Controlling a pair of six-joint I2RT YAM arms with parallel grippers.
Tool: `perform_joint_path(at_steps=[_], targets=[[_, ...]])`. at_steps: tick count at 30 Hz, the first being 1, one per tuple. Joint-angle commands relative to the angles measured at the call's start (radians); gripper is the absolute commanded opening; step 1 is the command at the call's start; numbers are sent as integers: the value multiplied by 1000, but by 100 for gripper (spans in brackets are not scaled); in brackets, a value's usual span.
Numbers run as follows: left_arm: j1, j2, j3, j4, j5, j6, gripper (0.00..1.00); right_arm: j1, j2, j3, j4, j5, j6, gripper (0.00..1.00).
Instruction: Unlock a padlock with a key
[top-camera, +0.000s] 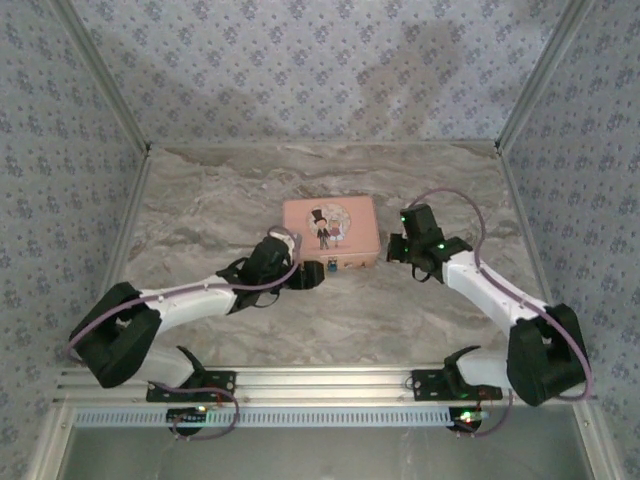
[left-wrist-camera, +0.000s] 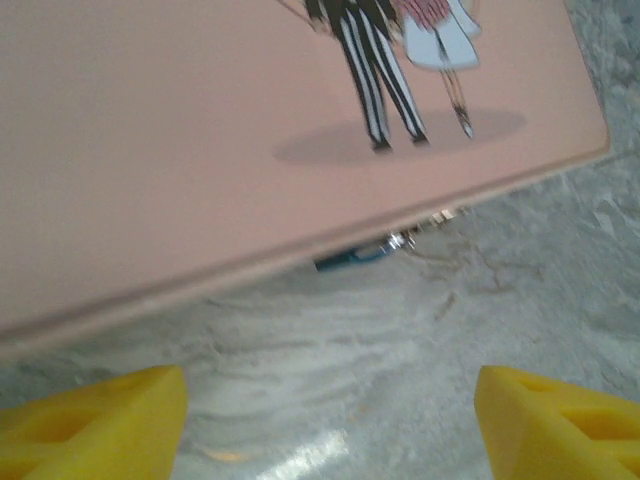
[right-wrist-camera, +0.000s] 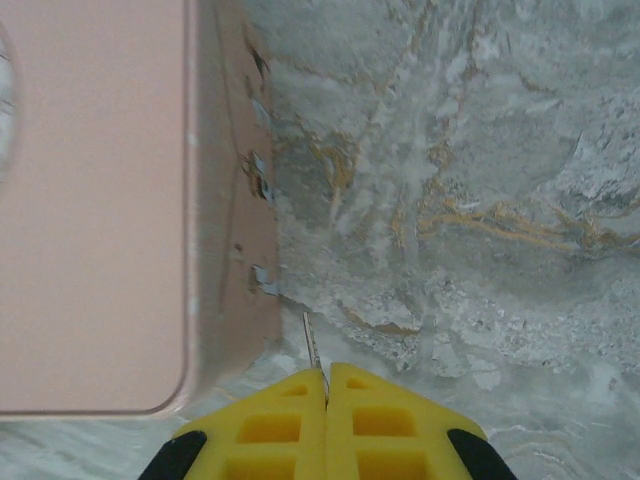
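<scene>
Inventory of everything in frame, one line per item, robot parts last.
tin: one, pink with a cartoon couple on the lid, middle of the table
padlock: one, bluish body with silvery shackle, at the tin's near side, partly hidden under its edge
key: one, thin and silvery, sticking out of the right pincer, beside the tin
table: one, grey-beige marble pattern, under everything
left pincer: one, yellow fingers, open, facing the padlock
right pincer: one, yellow fingers, shut on the key, at the tin's right side
</scene>
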Motion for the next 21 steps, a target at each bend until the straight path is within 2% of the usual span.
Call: perform_joint_path(at_steps=[1, 10, 11, 12, 13, 21], targets=[[42, 26, 36, 75, -12, 43, 76, 33, 34, 38, 14, 64, -16, 0], [114, 82, 78, 115, 51, 106, 77, 115, 71, 62, 28, 48, 3, 0], [117, 89, 73, 137, 64, 109, 79, 119, 73, 64, 30, 47, 3, 0], [118, 91, 68, 158, 72, 113, 97, 126, 77, 66, 29, 48, 5, 0], [120, 93, 60, 180, 82, 116, 98, 133, 81, 69, 28, 50, 4, 0], [102, 127, -47, 410, 89, 136, 98, 137, 133, 85, 52, 38, 7, 0]])
